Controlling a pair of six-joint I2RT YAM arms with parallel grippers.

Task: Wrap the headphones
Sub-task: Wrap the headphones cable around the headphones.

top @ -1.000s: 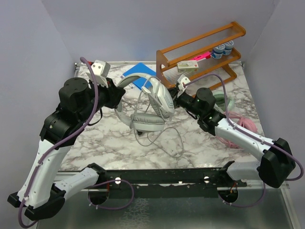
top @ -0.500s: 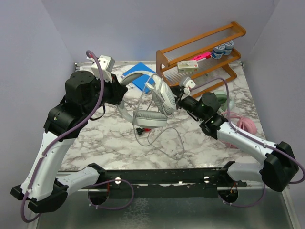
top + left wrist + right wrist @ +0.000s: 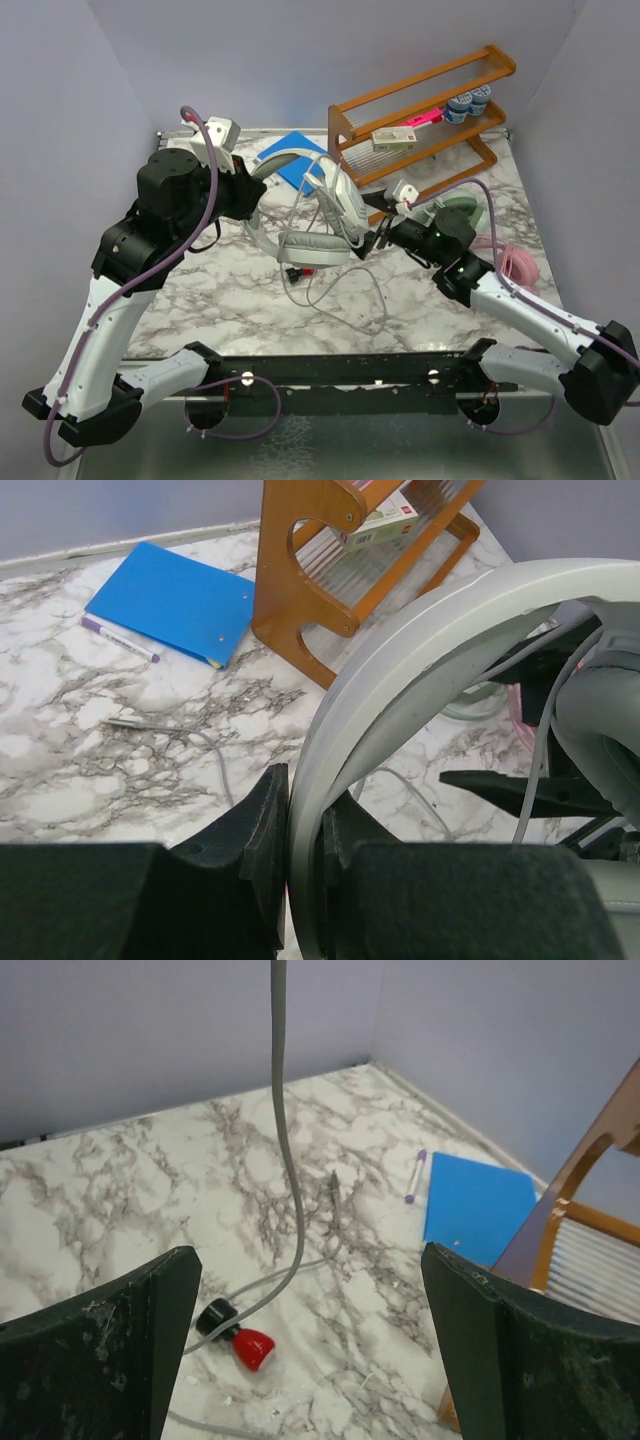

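Observation:
My left gripper (image 3: 256,196) is shut on the headband (image 3: 400,670) of the silver-grey headphones (image 3: 312,215) and holds them off the table; in the left wrist view the band sits pinched between the pads of that gripper (image 3: 305,825). A grey cable (image 3: 283,1150) hangs from them, wound partly round the headset, and trails in loops on the marble. My right gripper (image 3: 377,241) stands open just right of the ear cups, holding nothing; the right wrist view shows the cable hanging ahead of this gripper (image 3: 310,1270). Mint green headphones (image 3: 462,212) and pink headphones (image 3: 512,264) lie at the right.
A small red-and-black object (image 3: 236,1340) lies on the marble under the headset. A wooden rack (image 3: 420,110) with small items stands at the back right. A blue folder (image 3: 296,160) and a purple pen (image 3: 416,1175) lie behind the headset. Walls enclose the table.
My right gripper has opened wide and drawn back to the right, away from the ear cup. My left arm first shifted the headset slightly, then held still.

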